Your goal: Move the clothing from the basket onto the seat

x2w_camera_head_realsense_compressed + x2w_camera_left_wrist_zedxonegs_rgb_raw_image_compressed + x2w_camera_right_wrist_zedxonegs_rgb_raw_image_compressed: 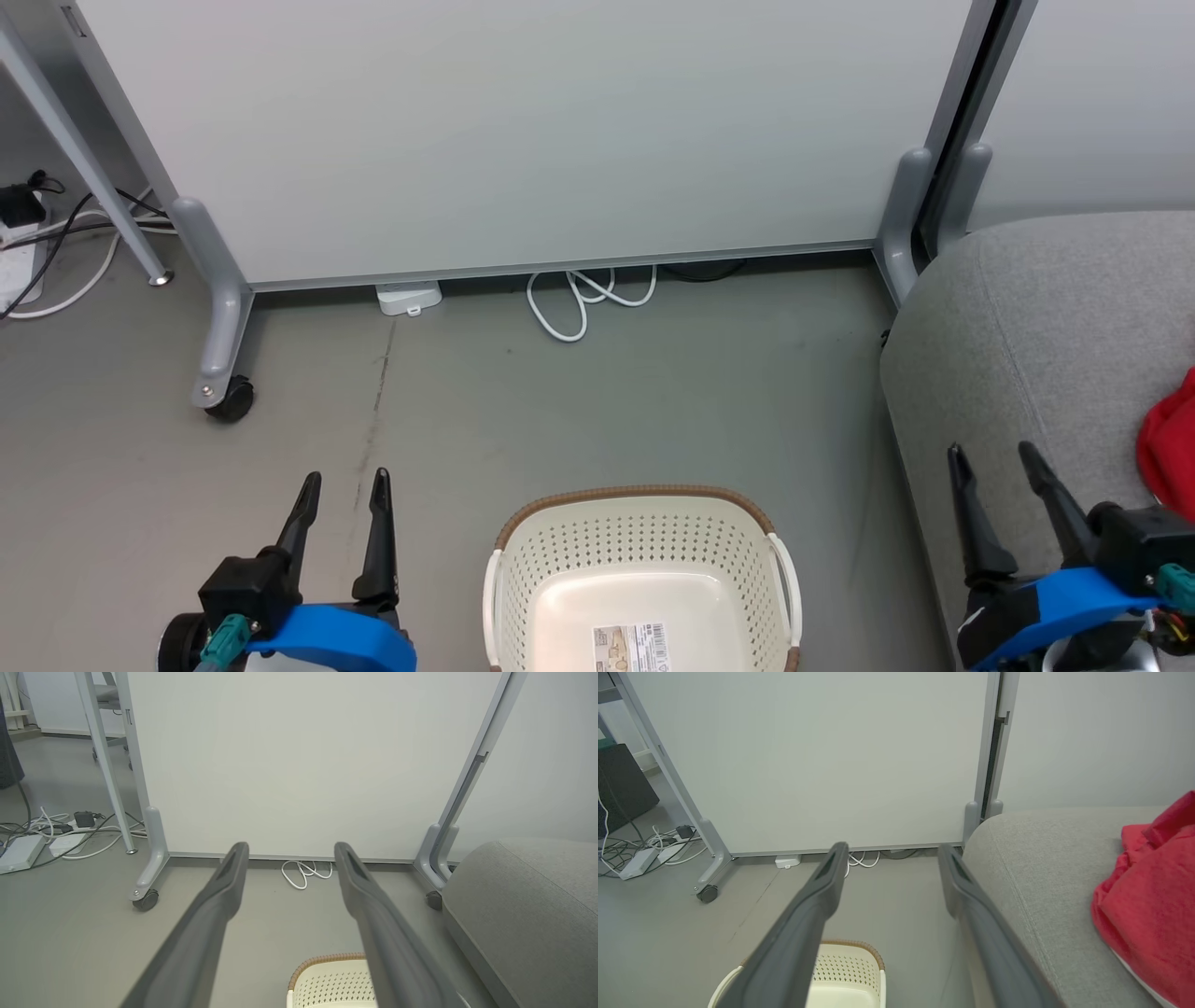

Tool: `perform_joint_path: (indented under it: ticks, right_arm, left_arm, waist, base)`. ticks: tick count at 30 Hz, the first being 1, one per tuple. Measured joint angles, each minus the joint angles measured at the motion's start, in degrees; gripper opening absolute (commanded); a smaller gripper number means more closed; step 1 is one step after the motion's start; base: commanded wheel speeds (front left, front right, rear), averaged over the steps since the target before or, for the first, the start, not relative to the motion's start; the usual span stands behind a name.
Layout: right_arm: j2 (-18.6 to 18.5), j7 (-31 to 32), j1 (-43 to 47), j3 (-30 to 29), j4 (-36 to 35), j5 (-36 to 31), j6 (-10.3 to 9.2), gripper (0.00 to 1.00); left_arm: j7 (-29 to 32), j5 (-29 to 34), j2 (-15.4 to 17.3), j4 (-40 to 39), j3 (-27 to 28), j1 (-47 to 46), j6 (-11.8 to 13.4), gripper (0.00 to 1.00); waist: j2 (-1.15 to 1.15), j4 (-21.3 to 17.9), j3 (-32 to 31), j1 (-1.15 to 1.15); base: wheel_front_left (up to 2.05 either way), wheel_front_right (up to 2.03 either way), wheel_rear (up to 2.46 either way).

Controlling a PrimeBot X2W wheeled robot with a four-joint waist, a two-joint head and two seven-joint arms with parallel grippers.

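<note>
Head view, near to far. At 6 o'clock the cream perforated basket [644,546] stands on the grey floor [560,401]. Its bottom is bare except for the label [632,648], but its near wall is cut by the frame edge, so I can't vouch for that strip. The left gripper [346,474] is at 7 o'clock and the right gripper [991,450] at 4 o'clock, both with jaws spread wide, nothing between them, fingers pointing to 12. I read this as a parked stance, one arm either side of the basket, ready for either reach. At 3 o'clock is the grey woven sofa [1027,317], its front just beside the basket, which I judge keeps the carry short. The red clothing [1169,448] lies on the sofa at 3 to 4 o'clock, cut by the frame. In the right wrist view the red clothing [1148,896] shows crumpled, with a white strip at its lower edge. I cannot tell whether the heap is one garment or two, and no print is visible. The task looks unfinished. Farthest, at 12 o'clock, are a white cable [588,301] and the partition panel [523,140], its foot on a caster [231,399].
</note>
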Motion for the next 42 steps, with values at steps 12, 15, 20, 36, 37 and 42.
perform_joint_path:
  ticks: [12, 15, 20, 36, 37, 42]
  right_arm:
    - [0.5, 0.2, 0.5, 0.8, 0.4, 0.6, 0.00, 1.00]
    - [0.5, 0.2, 0.5, 0.8, 0.4, 0.6, -0.01, 1.00]
    - [0.6, 0.1, 0.5, 1.1, 0.5, 0.9, 0.00, 1.00]
    - [1.4, 0.1, 0.8, 1.2, 7.9, 1.2, -0.01, 0.00]
    - [1.4, 0.2, 0.8, 1.2, 8.2, 1.8, -0.01, 0.00]
    - [1.4, 0.8, 0.8, 1.1, 8.4, 7.1, -0.01, 0.00]
  left_arm:
    - [0.0, -1.0, 0.3, 0.5, 0.2, 0.6, 0.0, 1.00]
    - [0.0, -1.1, 0.3, 0.5, 0.1, 0.6, 0.0, 1.00]
    - [0.0, -1.4, 0.4, 0.7, 0.0, 0.6, 0.0, 1.00]
    - [0.4, -1.6, -0.8, 7.2, -1.2, 5.0, 0.0, 0.00]
    - [0.7, -2.2, -0.9, 7.3, -1.1, 5.2, 0.0, 0.00]
    - [2.1, -7.2, -0.9, 6.8, -0.6, 5.2, 0.0, 0.00]
  waist:
    - [0.00, -0.4, -0.1, 0.01]
    - [0.00, -0.6, 0.0, 0.01]
    - [0.00, -1.0, 0.3, 0.01]
    - [0.00, -1.3, 0.3, 0.01]
    - [0.00, -1.3, 0.2, 0.01]
    - [0.00, -1.4, 0.2, 0.01]
  base:
    - [0.00, 0.00, 0.00]
    - [0.00, 0.00, 0.00]
    - [0.00, 0.00, 0.00]
    - [0.00, 0.00, 0.00]
    - [0.00, 0.00, 0.00]
    - [0.00, 0.00, 0.00]
